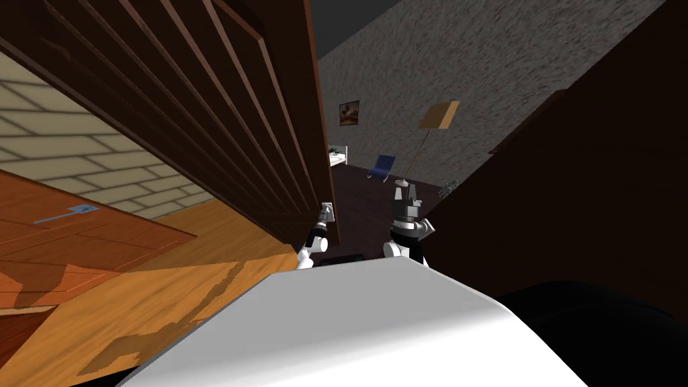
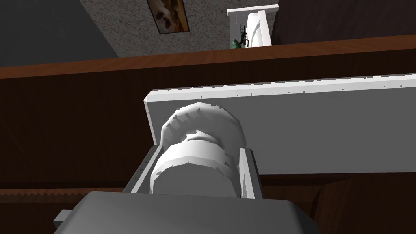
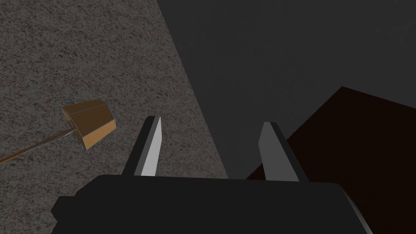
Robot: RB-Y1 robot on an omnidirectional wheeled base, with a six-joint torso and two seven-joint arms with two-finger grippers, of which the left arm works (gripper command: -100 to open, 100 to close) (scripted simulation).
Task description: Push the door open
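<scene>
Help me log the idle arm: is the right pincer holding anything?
No, the right pincer stands wide open in its own wrist view, with nothing in the gap.

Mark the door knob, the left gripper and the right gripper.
door knob (image 2: 195, 174), left wrist view, its front barrel.
left gripper (image 2: 199, 149), left wrist view, between fingertips.
right gripper (image 3: 212, 120), right wrist view, between fingertips.

The door (image 1: 222, 114) runs off the head view's top and left edges. The left jaws cover the sides of its knob (image 2: 199, 138), whose near end is partly hidden behind their dark body. The white plate (image 2: 325, 126) behind it and the wall picture (image 2: 168, 16) are cut by edges. A small green thing (image 2: 239, 41) past the door is too small to name. The broom-like tool (image 3: 89, 122) has its handle cut off.
</scene>
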